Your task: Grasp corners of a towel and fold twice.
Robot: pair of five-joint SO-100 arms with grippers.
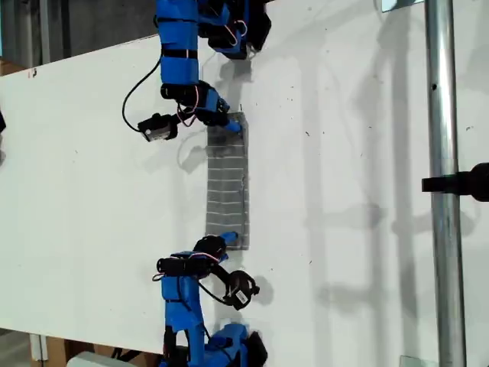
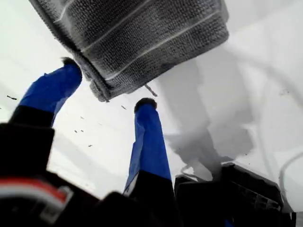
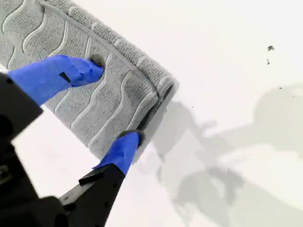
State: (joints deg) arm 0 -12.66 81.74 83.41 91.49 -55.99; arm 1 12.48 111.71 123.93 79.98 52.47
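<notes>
Blue-taped first gripper [image 2: 104,85] spread wide at a corner | second gripper [image 3: 113,99] splayed over ribbed grey towel [image 1: 227,180] folded into a narrow strip | smooth white table [image 1: 351,191]

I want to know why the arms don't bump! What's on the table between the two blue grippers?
Only the folded towel stretches between them, in the exterior view; one gripper and the other gripper sit at its opposite ends.

The towel [image 2: 142,38] is ribbed, matt grey cloth; the table [image 1: 344,191] smooth matt white; the pole [image 1: 447,191] shiny metal
</notes>
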